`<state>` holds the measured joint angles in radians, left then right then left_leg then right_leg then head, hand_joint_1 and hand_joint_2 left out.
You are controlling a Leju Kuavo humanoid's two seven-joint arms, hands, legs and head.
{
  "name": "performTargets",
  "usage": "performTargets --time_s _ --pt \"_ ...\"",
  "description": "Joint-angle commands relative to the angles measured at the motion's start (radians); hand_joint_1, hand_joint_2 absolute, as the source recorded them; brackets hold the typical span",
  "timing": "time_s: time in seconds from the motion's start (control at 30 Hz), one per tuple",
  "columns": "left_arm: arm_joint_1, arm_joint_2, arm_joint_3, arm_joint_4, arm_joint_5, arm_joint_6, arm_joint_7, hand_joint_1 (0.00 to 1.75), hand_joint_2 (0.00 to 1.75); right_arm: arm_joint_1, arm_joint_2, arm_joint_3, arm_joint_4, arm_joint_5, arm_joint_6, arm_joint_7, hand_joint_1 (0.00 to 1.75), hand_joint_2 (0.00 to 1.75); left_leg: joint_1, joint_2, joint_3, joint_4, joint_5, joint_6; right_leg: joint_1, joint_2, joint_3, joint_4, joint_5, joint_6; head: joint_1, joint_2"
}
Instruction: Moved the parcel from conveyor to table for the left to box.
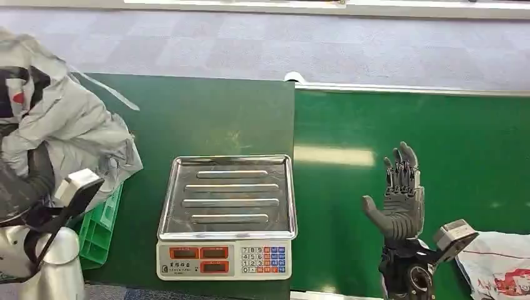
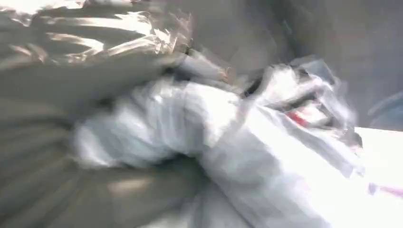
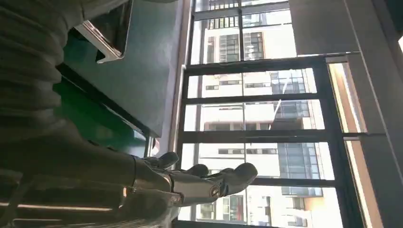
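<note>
A crumpled grey plastic parcel (image 1: pixel 69 119) is at the far left, over the dark green table (image 1: pixel 206 112) and a green crate (image 1: pixel 100 228). My left hand (image 1: pixel 31 178) grips it from below and is mostly hidden by the bag. The left wrist view is blurred, with the parcel (image 2: pixel 228 137) pressed close. My right hand (image 1: pixel 400 194) is raised over the green conveyor (image 1: pixel 437 137), fingers spread, holding nothing. In the right wrist view the right hand (image 3: pixel 190 183) has straight fingers against the windows.
A steel-topped weighing scale (image 1: pixel 228 212) with a keypad stands at the table's front centre; its tray corner (image 3: pixel 111 33) appears in the right wrist view. A white parcel with red print (image 1: pixel 500 262) lies on the conveyor beside my right wrist.
</note>
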<state>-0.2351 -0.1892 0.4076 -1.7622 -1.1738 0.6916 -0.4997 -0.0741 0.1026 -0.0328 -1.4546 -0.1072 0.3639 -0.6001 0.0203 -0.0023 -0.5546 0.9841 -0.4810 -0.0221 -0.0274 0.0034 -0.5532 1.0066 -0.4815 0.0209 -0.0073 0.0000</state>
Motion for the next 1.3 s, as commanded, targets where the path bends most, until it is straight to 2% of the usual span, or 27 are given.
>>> performTargets --time_s 0.03,0.1,0.43,0.57,0.6,0.73,0.77,0.8,0.83,0.87,0.93,1.03,1.07,1.1,1.17,1.3 --pt "-0.073 -0.013 0.202 0.400 -0.032 0.007 0.096 1.75 1.75 0.042 0.013 -0.062 -0.055 0.006 0.014 0.007 0.00 1.75 0.000 0.004 0.000 -0.003 0.002 0.002 0.000 0.002 -0.002 -0.002 0.002 -0.002 0.000 0.000" --pt "-0.058 0.016 0.151 0.426 -0.053 0.007 0.175 1.75 1.75 0.040 0.013 -0.063 -0.054 0.007 0.018 0.008 0.00 1.75 -0.001 0.003 0.001 -0.002 0.001 0.001 0.000 0.002 -0.001 -0.001 0.001 -0.001 0.000 0.000" --pt "-0.060 0.020 0.147 0.433 -0.057 0.007 0.182 1.75 1.75 0.040 0.013 -0.064 -0.054 0.007 0.018 0.008 0.00 1.75 0.001 0.002 -0.002 -0.003 0.003 0.002 0.002 0.002 -0.002 -0.003 0.003 -0.004 0.000 0.000" --pt "-0.047 0.079 0.049 0.513 -0.075 0.007 0.314 1.69 1.75 0.044 0.015 -0.075 -0.063 0.010 0.024 0.011 0.00 1.75 0.000 0.003 -0.001 -0.001 0.001 0.001 0.001 0.003 -0.002 -0.001 0.001 -0.001 0.000 0.000" --pt "-0.046 0.084 0.038 0.525 -0.074 0.006 0.319 1.73 1.75 0.044 0.015 -0.075 -0.064 0.011 0.024 0.011 0.00 1.75 0.000 0.002 -0.001 -0.002 0.002 0.001 0.000 0.002 -0.002 -0.001 0.002 -0.002 0.000 0.000" --pt "-0.043 0.114 -0.016 0.545 -0.077 0.007 0.388 1.57 1.75 0.042 0.017 -0.078 -0.059 0.013 0.031 0.013 0.00 1.75 0.000 0.002 -0.001 -0.002 0.002 0.001 0.001 0.002 -0.002 -0.002 0.002 -0.002 0.000 0.000" --pt "-0.037 0.118 -0.028 0.536 -0.077 0.007 0.403 1.59 1.75 0.040 0.017 -0.079 -0.059 0.014 0.033 0.013 0.00 1.75 0.000 0.001 -0.001 -0.002 0.003 0.002 0.001 0.001 -0.002 -0.002 0.002 -0.003 0.000 0.000" --pt "-0.034 0.120 -0.035 0.528 -0.073 0.007 0.415 1.41 1.75 0.039 0.019 -0.080 -0.059 0.015 0.035 0.014 0.00 1.75 0.000 0.003 -0.001 -0.001 0.001 0.001 0.001 0.003 -0.002 -0.001 0.002 -0.002 0.000 0.000" --pt "-0.030 0.123 -0.041 0.521 -0.074 0.007 0.426 0.75 1.75 0.037 0.020 -0.081 -0.058 0.017 0.037 0.016 0.00 1.75 0.000 0.003 -0.001 -0.002 0.002 0.002 0.001 0.003 -0.002 -0.002 0.002 -0.002 0.000 0.000" --pt "-0.027 0.118 -0.033 0.499 -0.086 0.007 0.425 0.00 1.75 0.035 0.021 -0.081 -0.056 0.018 0.040 0.017 0.00 1.75 0.000 0.003 -0.001 -0.001 0.001 0.001 0.001 0.003 -0.002 -0.001 0.002 -0.002 0.000 0.000" --pt "-0.032 0.078 0.031 0.429 -0.095 0.007 0.359 0.00 1.75 0.029 0.022 -0.078 -0.052 0.020 0.041 0.019 0.00 1.75 0.000 0.003 -0.001 0.000 0.001 0.001 0.001 0.004 -0.002 0.000 0.001 -0.001 0.000 0.000" --pt "-0.064 -0.035 0.195 0.305 0.029 0.007 0.069 0.00 1.75 0.023 0.021 -0.066 -0.039 0.020 0.037 0.020 0.00 1.75 0.001 0.004 -0.003 0.001 0.001 0.002 0.002 0.004 -0.004 0.000 0.002 -0.002 0.000 0.000" --pt "-0.105 -0.101 0.301 0.260 0.084 0.007 -0.129 0.00 1.75 0.021 0.020 -0.060 -0.034 0.018 0.034 0.018 0.00 1.75 0.001 0.004 -0.003 0.002 0.000 0.001 0.002 0.005 -0.004 0.000 0.002 -0.001 0.000 0.000" --pt "-0.118 -0.119 0.327 0.211 0.134 0.007 -0.198 0.00 1.75 0.019 0.018 -0.054 -0.029 0.018 0.035 0.018 0.00 1.75 0.001 0.004 -0.004 0.002 0.001 0.002 0.002 0.004 -0.004 0.000 0.002 -0.001 0.000 0.000" --pt "-0.076 -0.098 0.249 0.092 0.258 0.007 -0.198 0.00 1.75 0.007 0.015 -0.038 -0.005 0.015 0.031 0.014 0.00 1.75 0.001 0.004 -0.004 0.002 0.000 0.002 0.002 0.004 -0.004 0.000 0.002 -0.001 0.000 0.000" --pt "-0.053 -0.080 0.188 -0.086 0.336 0.007 -0.198 0.00 1.75 -0.012 0.005 -0.013 0.026 0.009 0.024 0.005 0.00 1.75 0.002 0.009 -0.004 0.001 0.000 0.002 0.002 0.008 -0.005 0.000 0.002 -0.002 0.000 0.000"
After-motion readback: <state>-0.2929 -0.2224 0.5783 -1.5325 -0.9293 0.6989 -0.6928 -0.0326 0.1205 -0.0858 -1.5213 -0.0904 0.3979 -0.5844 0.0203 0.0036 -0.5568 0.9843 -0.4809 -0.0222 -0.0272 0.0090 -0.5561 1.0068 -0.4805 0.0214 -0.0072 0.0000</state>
